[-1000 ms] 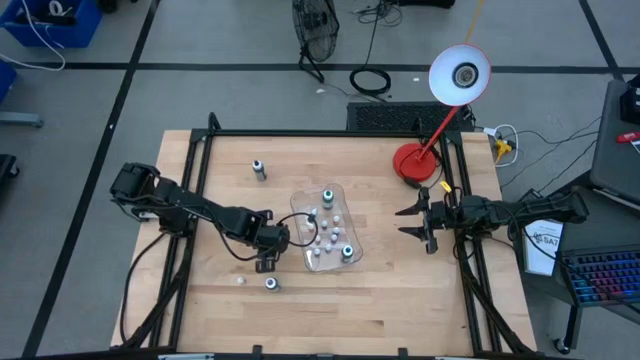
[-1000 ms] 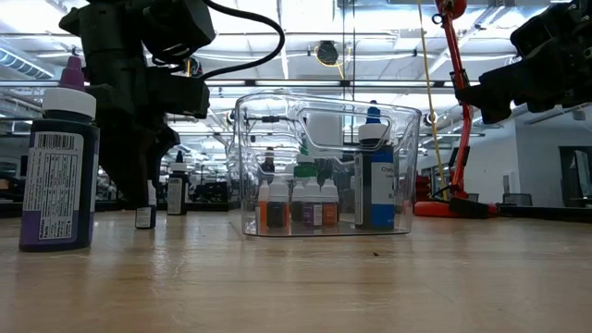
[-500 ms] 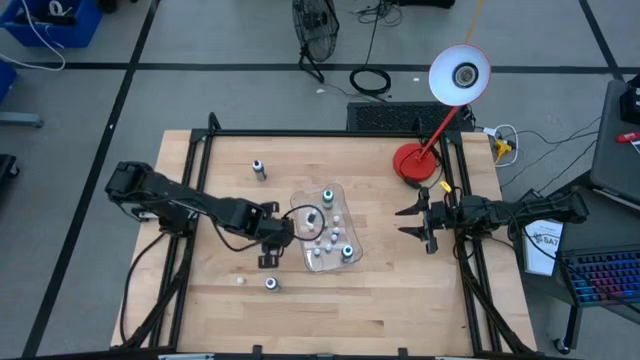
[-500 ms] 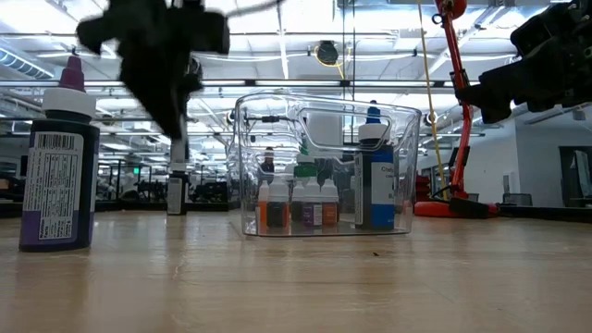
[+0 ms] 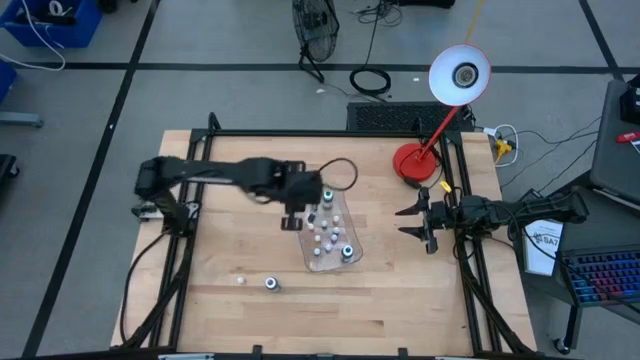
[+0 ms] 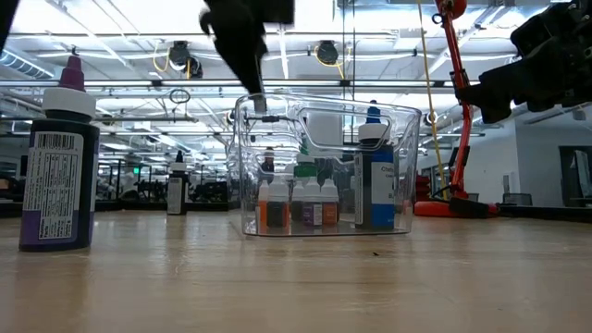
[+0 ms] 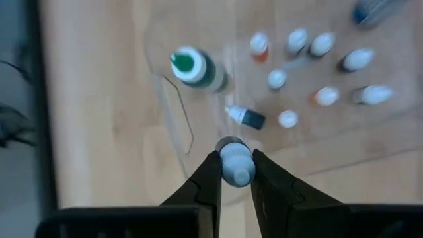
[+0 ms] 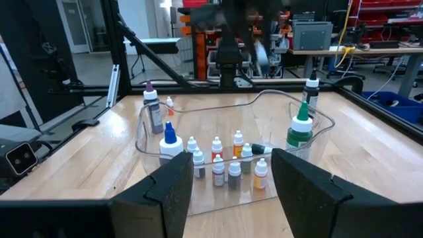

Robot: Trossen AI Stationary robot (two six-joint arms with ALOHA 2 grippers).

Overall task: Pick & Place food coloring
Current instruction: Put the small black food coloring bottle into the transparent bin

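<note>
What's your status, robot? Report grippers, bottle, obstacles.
Left gripper shut on small bottle, above clear tray rim. Right gripper open, waiting at table's right edge. Nothing in the way.

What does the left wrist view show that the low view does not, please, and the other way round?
Only the left wrist view shows the left gripper shut on a small white-capped bottle above the clear tray's rim, and one small bottle lying on its side inside. Only the low view shows the large purple-capped bottle standing on the table outside the tray, and the red lamp stand. Both show the tray and the small bottles standing inside it.
</note>
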